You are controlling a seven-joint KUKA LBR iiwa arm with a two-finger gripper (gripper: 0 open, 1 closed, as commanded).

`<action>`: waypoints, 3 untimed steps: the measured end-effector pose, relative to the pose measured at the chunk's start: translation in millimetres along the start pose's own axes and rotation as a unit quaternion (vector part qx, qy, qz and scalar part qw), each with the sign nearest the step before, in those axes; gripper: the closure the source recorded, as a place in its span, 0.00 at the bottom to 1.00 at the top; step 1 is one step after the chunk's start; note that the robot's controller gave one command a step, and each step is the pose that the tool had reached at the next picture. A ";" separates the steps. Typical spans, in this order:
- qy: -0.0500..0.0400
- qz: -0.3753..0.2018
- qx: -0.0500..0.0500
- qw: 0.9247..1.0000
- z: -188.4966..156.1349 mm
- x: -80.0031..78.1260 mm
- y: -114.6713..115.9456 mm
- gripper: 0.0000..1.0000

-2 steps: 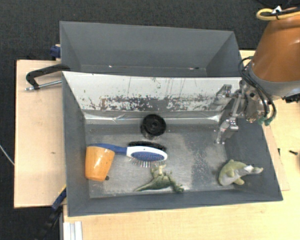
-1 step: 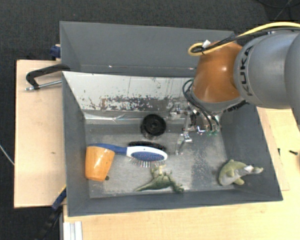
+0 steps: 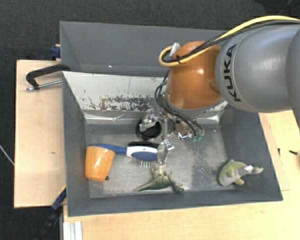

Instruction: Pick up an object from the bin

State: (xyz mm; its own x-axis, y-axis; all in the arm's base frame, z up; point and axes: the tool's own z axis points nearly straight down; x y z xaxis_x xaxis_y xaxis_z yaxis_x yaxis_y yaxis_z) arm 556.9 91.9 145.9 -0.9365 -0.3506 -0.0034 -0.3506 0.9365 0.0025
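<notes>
My gripper (image 3: 165,150) hangs under the orange cover in the middle of the bin. Its tip is just above a green toy dinosaur (image 3: 160,182) that lies by the front wall. Immediately left of the tip lies a brush (image 3: 136,152) with a blue handle, white bristles and a dark back. A black round thing (image 3: 149,128) sits behind the brush, close to the gripper's left side. Nothing shows in the gripper.
An orange cup (image 3: 98,163) lies on its side at the front left, touching the brush handle. A pale green toy animal (image 3: 235,173) rests at the front right. A small green bit (image 3: 196,137) shows under the arm's fittings.
</notes>
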 end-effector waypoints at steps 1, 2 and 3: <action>0.002 -0.177 0.000 0.984 68.1 -9.3 10.6 0.00; -0.002 -0.176 0.001 0.984 65.8 -11.2 9.8 1.00; -0.006 -0.138 0.003 0.990 -86.1 -28.9 19.8 1.00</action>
